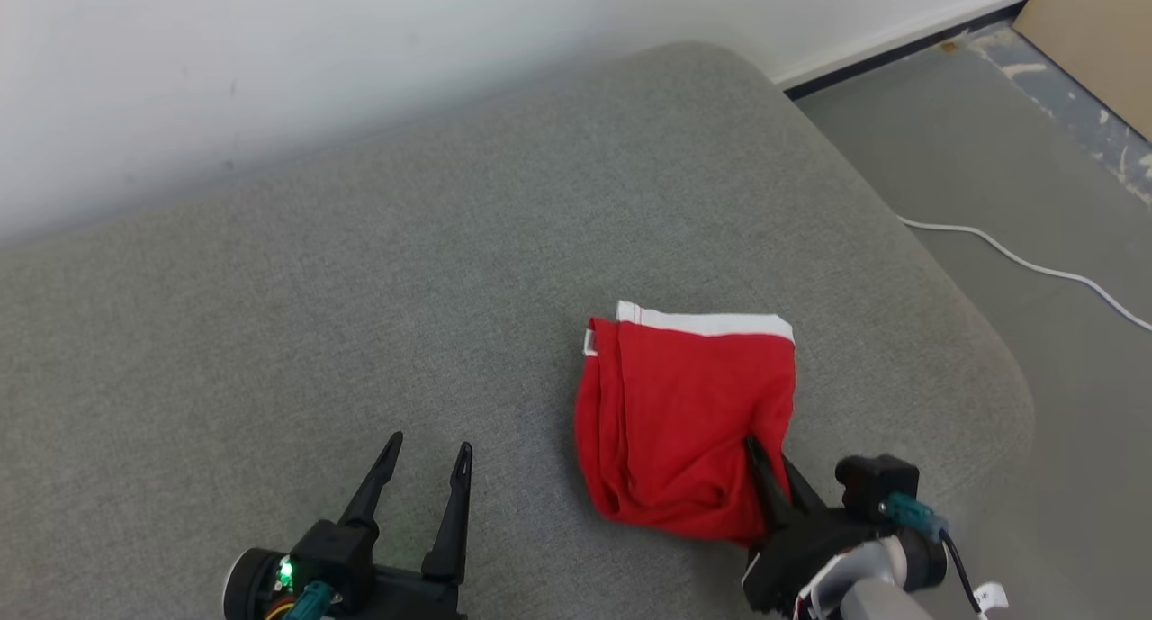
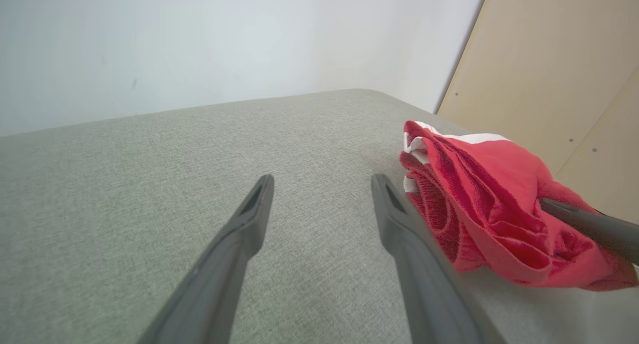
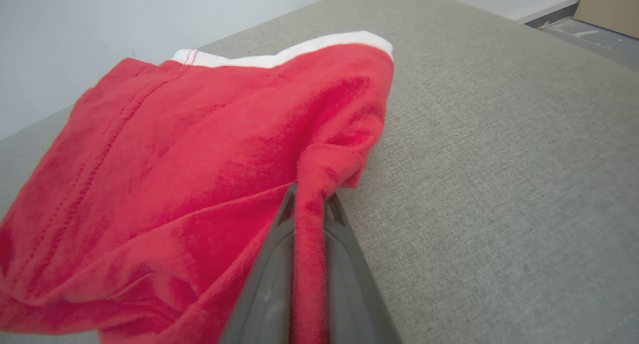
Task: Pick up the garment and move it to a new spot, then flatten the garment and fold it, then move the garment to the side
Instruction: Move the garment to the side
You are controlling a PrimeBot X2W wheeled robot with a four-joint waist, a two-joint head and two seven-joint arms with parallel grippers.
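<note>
The garment [image 1: 684, 413] is red with a white band along its far edge, folded into a small bundle on the grey cushion [image 1: 360, 269]. My right gripper [image 1: 754, 449] is shut on the garment's near right corner; in the right wrist view a fold of red cloth [image 3: 309, 184] is pinched between the fingers [image 3: 264, 264]. My left gripper [image 1: 430, 447] stands open over bare cushion to the left of the garment, with nothing between its fingers. The left wrist view has the garment [image 2: 479, 194] just right of its right finger [image 2: 399, 219].
The cushion's rounded right edge [image 1: 990, 350] drops to a grey floor with a white cable [image 1: 1017, 260]. A white wall [image 1: 270, 62] runs along the cushion's far side. A tan board [image 1: 1098, 35] leans at the far right.
</note>
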